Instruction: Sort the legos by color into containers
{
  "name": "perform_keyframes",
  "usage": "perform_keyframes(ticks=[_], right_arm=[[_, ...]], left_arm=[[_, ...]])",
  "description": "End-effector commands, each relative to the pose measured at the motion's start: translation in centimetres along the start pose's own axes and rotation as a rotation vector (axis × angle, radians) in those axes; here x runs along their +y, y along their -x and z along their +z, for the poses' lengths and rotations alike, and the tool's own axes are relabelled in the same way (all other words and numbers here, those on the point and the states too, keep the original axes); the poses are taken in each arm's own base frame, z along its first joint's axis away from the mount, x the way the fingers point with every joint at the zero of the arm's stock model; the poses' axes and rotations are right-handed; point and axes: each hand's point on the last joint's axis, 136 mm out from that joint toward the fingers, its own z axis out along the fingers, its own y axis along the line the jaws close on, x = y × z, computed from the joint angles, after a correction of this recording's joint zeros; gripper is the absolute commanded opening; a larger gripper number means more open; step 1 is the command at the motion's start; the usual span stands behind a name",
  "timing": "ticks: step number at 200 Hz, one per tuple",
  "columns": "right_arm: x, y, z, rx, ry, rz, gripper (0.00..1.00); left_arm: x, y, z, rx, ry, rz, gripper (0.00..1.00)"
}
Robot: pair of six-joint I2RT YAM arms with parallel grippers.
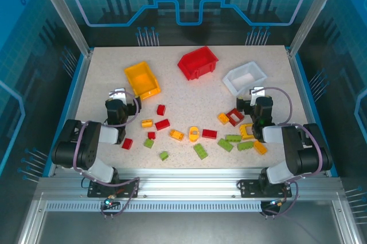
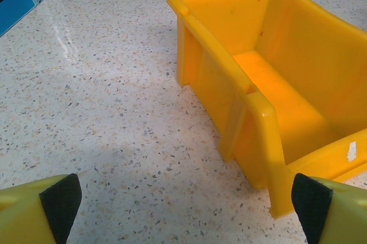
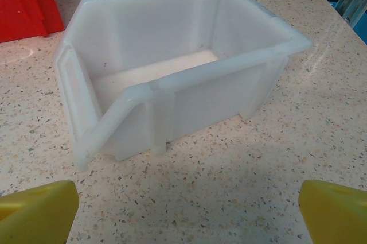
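left gripper [image 2: 186, 204] is spread wide and empty, the yellow-orange bin [image 2: 229, 100] just ahead-right of its fingers. right gripper [image 3: 186, 209] gapes empty too, the white bin [image 3: 223, 95] straight ahead, the red bin [image 3: 26, 3] farther ahead-left. legos [image 1: 194, 134] lie scattered between both arms, behind the fingertips.

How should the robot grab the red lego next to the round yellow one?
Probably from straight above, pinching its two long sides. The red lego lies flat, lengthwise left to right; the round yellow piece crowds its left end, but its near and far sides look free.
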Motion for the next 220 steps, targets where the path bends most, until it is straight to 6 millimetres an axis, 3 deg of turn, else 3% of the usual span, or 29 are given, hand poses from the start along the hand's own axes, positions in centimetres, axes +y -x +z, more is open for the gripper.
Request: perform_keyframes(ticks=[1,15,30,53,71,84,88,98,108,122,143,157,220], right_arm=[[0.3,1.3,0.2,-0.041,-0.002,0.01,1.0],[0.1,1.7,-0.3,-0.048,-0.008,0.012,1.0],[-0.3,3.7,-2.3,-0.084,-0.066,-0.011,1.0],[-0.2,11.1,-8.7,-0.188,-0.05,0.027,1.0],[-0.3,16.3,-14.3,-0.253,0.037,0.257,1.0],[0.5,16.4,-16.0,-0.151,0.125,0.482,1.0],[0.5,15.8,-16.3,-0.098,0.128,0.555,1.0],[2.5,15.4,-15.7,-0.045,0.251,0.641,1.0],[5.7,16.3,-15.3,0.006,0.425,0.609,1.0],[7.2,15.5,-14.2,0.185,0.321,0.562,1.0],[11.0,15.2,-12.3,0.305,0.285,0.448,0.93],[13.7,14.9,-10.2,0.364,0.302,0.475,0.91],[20.4,11.6,1.2,0.622,0.232,0.611,0.83]], left_arm=[[-0.2,1.6,0.1,-0.047,-0.019,-0.018,0.99],[-0.2,2.5,-0.7,-0.079,-0.012,-0.01,0.99],[-1.1,5.3,-3.7,-0.115,-0.007,0.037,0.99],[-3.1,12.3,-10.6,-0.235,-0.072,0.015,0.99],[-3.5,16.5,-16.2,-0.342,-0.098,-0.049,0.99],[-2.4,17.5,-18.8,-0.289,-0.109,-0.284,0.99],[-1.9,16.6,-19.3,-0.209,-0.101,-0.393,0.99],[-2.0,15.3,-20.8,-0.071,-0.128,-0.526,0.99],[-4.0,15.2,-21.0,-0.024,-0.241,-0.554,0.99],[-5.7,14.4,-21.0,0.1,-0.297,-0.564,0.99],[-4.1,11.9,-20.1,0.31,-0.092,-0.525,0.99],[-3.9,11.9,-19.5,0.367,-0.04,-0.478,0.99],[-3.6,9.3,-12.7,0.628,-0.046,-0.684,0.97]])
